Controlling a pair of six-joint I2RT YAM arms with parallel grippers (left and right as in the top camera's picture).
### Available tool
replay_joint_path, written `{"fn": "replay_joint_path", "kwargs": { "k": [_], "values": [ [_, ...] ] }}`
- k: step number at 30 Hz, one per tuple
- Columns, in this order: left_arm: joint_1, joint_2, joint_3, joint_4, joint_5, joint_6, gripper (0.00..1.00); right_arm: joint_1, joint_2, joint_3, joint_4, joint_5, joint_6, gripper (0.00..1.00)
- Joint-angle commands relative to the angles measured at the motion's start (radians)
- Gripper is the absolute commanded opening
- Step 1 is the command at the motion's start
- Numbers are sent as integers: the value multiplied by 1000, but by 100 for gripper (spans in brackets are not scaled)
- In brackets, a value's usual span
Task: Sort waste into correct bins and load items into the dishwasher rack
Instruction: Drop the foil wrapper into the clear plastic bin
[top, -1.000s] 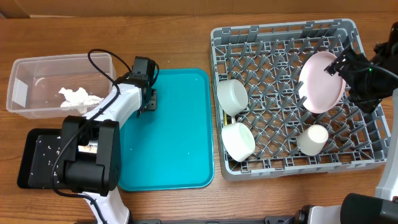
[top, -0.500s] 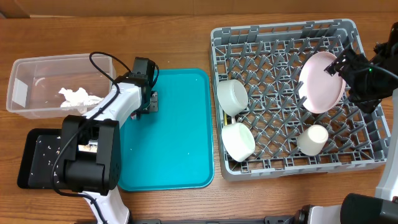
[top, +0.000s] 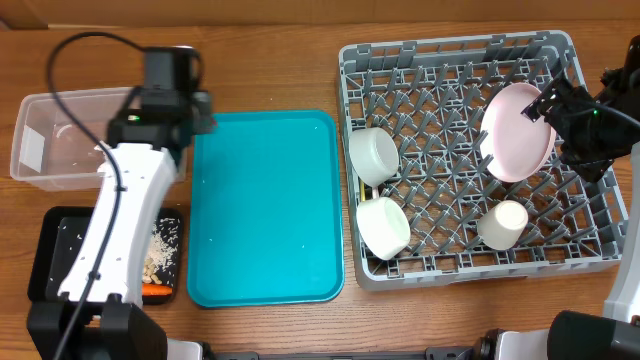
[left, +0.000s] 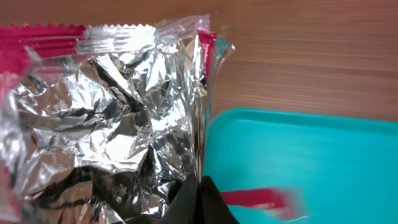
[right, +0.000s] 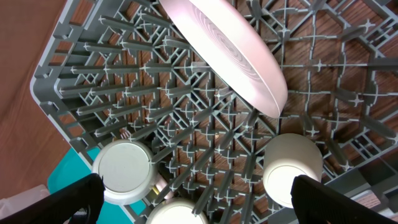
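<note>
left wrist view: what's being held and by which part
The foil wrapper, pinched near its lower edge in the jaws of the left gripper.

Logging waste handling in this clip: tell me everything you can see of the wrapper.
The wrapper shows only in the left wrist view, filling its left half. It is crinkled, shiny silver foil with red edges and a serrated sealed strip along the top, and it looks opened out. It seems pinched at its lower edge by the dark left claw, with the table and a corner of the tray behind it. A blurred red strip lower right may belong to it. In the overhead view the arm hides it.
</note>
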Motion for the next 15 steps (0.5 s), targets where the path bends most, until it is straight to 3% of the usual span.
{"fn": "replay_joint_path", "kwargs": {
  "k": [1,4,5,6,8,15],
  "values": [
    [114,74,-8,34,2,33,4,-2,-12,2,4,10,-6,100],
    [174,106,-8,65,35,33,9,-2,-12,2,4,10,-6,100],
    [189,113,-8,71,44,33,30,-2,-12,2,4,10,-6,100],
    [198,113,-7,71,53,33,62,-2,-12,2,4,10,-6,100],
    [207,96,22,10,60,34,86,-2,-12,2,4,10,-6,100],
    [180,-30,211,-296,115,43,90,-2,-12,2,4,10,-6,100]
  ]
}}
